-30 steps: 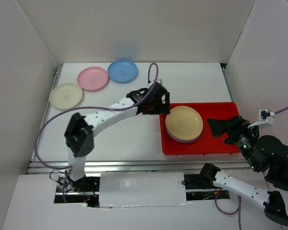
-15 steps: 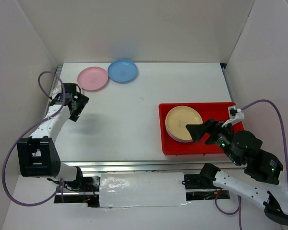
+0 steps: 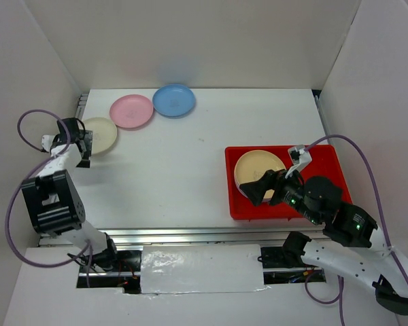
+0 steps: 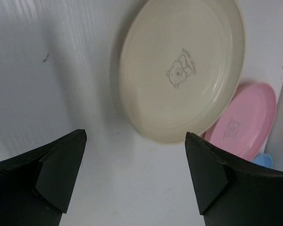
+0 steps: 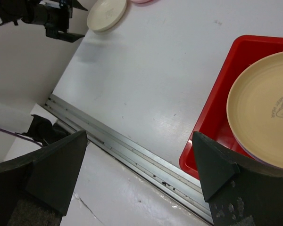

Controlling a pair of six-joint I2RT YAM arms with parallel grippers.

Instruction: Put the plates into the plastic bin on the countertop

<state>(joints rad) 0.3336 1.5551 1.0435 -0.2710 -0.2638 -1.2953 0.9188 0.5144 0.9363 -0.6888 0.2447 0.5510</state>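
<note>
The white countertop point(image 3: 190, 156) fills a walled bay. At four o'clock sits the red plastic bin point(image 3: 326, 157), holding a stack of plates point(image 3: 258, 166) topped by a yellow-orange one. From ten toward eleven o'clock lie the cream plate point(image 3: 103, 134), pink plate point(image 3: 131, 111) and blue plate point(image 3: 173, 100). The left gripper point(image 4: 135, 136), jaws spread wide and empty, hovers beside the cream plate. The right gripper point(image 5: 140, 135), equally wide and empty, hangs over the bin's left edge.

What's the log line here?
left gripper open, at cream plate | right gripper open, by bin | stack in bin | pink plate, blue plate outside
</note>
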